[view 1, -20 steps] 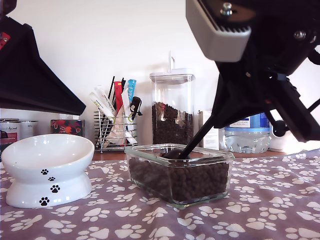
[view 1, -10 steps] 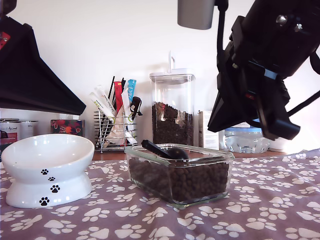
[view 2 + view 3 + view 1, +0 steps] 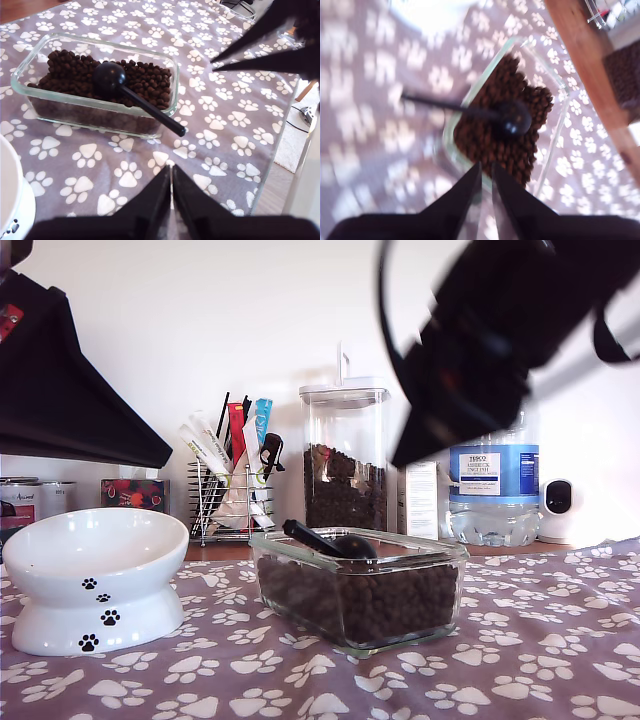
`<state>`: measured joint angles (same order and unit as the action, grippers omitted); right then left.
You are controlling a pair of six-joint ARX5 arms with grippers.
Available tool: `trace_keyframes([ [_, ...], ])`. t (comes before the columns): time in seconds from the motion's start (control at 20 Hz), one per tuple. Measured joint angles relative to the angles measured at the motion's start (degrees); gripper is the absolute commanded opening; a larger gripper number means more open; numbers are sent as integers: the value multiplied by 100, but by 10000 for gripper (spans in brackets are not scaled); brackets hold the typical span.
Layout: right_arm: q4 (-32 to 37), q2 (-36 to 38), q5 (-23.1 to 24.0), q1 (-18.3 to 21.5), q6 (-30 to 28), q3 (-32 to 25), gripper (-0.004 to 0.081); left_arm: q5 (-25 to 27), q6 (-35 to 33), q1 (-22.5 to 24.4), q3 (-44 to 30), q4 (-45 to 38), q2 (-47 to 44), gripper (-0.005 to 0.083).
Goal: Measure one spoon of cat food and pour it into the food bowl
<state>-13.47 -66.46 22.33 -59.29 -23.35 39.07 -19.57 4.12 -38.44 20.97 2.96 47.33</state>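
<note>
The black spoon (image 3: pixel 340 543) lies loose in a clear glass dish (image 3: pixel 452 550), its round bowl on the dark cat food (image 3: pixel 370 600) and its handle sticking out over the rim. No gripper touches it. My second gripper (image 3: pixel 486 164) hangs high above the spoon (image 3: pixel 512 120) with a narrow gap between its fingers and nothing in it; its arm (image 3: pixel 500 330) is a blur at the exterior view's upper right. My first gripper (image 3: pixel 171 169) is shut and empty, well back from the spoon (image 3: pixel 109 79). The white food bowl (image 3: pixel 95 560) stands at the exterior view's left.
A purple paw-print cloth (image 3: pixel 520 660) covers the table. Behind the dish stand a tall lidded canister (image 3: pixel 345 455) of kibble, a wire rack (image 3: pixel 232 480) of sachets, a water bottle (image 3: pixel 493 490) and a small white camera (image 3: pixel 558 502). The first arm (image 3: pixel 70 390) looms over the bowl.
A second ago my second gripper held the spoon's handle in the dish. It has let go and risen away; the spoon now rests with its handle toward the exterior view's left.
</note>
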Motion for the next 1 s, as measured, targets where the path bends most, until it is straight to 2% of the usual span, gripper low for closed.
trace_keyframes([
  [0.05,-76,0,-254,7,487,197,142,17,0,0,0,0,0,-19],
  [0.1,-98,0,-487,4,603,337,163,22,2,0,0,0,0,-19],
  [0.25,-245,0,-887,4,531,431,187,22,0,0,0,-13,0,-19],
  [0.4,-380,0,-1139,7,-350,431,235,22,0,0,0,-13,0,-19],
  [0.45,-380,0,-1276,4,-881,431,260,22,0,0,0,-11,0,-19],
  [0.55,-380,0,-1519,4,-1794,431,344,22,0,0,0,-4,0,-19],
  [0.75,-232,-179,-1604,4,-3110,431,472,22,0,0,0,-2,0,-19],
  [0.9,195,-632,-1598,4,-3777,431,476,22,0,0,0,2,0,-19],
  [1.0,219,-907,-1591,7,-4374,431,476,22,2,0,0,35,0,-19],
])
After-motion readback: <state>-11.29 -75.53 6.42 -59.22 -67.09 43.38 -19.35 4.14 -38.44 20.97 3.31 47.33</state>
